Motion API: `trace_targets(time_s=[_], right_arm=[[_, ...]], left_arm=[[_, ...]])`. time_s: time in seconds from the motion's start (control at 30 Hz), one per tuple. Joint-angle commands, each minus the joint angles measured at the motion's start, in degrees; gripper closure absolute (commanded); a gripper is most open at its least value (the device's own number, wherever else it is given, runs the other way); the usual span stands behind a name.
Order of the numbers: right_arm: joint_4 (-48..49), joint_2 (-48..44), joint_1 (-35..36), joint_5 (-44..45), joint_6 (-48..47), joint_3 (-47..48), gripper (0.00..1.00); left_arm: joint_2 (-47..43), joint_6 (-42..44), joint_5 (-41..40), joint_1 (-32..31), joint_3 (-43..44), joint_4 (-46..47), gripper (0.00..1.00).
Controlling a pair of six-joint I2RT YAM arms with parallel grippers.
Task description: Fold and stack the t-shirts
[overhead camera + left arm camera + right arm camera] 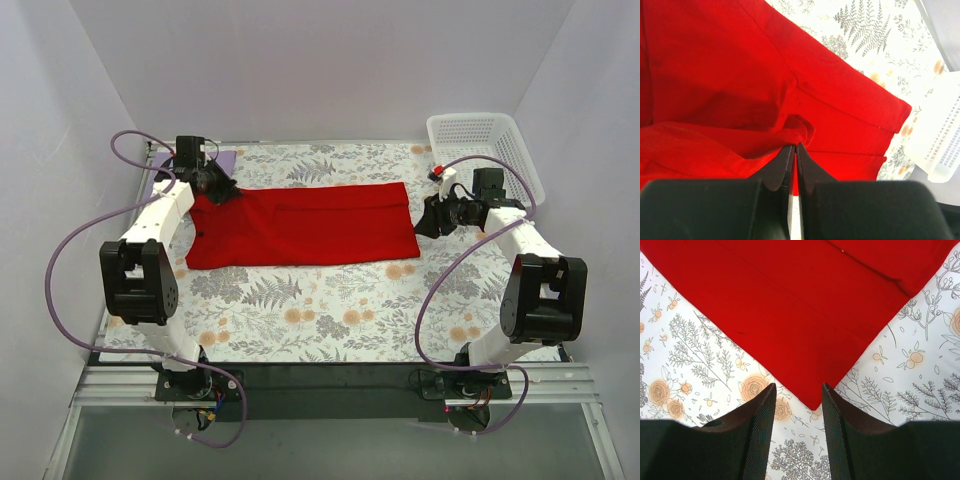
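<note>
The red t-shirt (300, 225) lies as a long folded band across the middle of the floral table. My left gripper (213, 188) is shut on a pinched fold of red cloth at the shirt's far left end; in the left wrist view its tips (795, 147) meet on that fold of the red t-shirt (730, 75). My right gripper (427, 222) stands open at the shirt's near right corner. In the right wrist view that corner of the red t-shirt (805, 330) points in between the gripper's (799, 389) tips, untouched. A lavender t-shirt (228, 161) shows at the back left, mostly hidden by the left arm.
A white lattice basket (487, 146) stands at the back right corner, also seen as the basket (942, 145) in the left wrist view. White walls close in the floral tablecloth (330, 310) on three sides. The arm bases sit at the near edge.
</note>
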Motion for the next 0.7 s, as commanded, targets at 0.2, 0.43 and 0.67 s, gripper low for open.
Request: trace_targets(time_s=[0.2,0.43,0.67], right_arm=[[0.7,0.1,-0.4,-1.7,-0.5,-0.7,0.52],[0.7,0.2,-0.4,-1.7,-0.6,-0.7,0.52],[0.6,0.4,-0.4,-1.7,-0.6,-0.7,0.51]], left_arm=[[3.0,3.3,1.4,0.4,5.3,-1.2,1.0],[5.8,3.8,1.1,0.4,7.6,-2.0,1.0],[7.6,4.1,0.8,0.4,9.6,-2.8,1.0]])
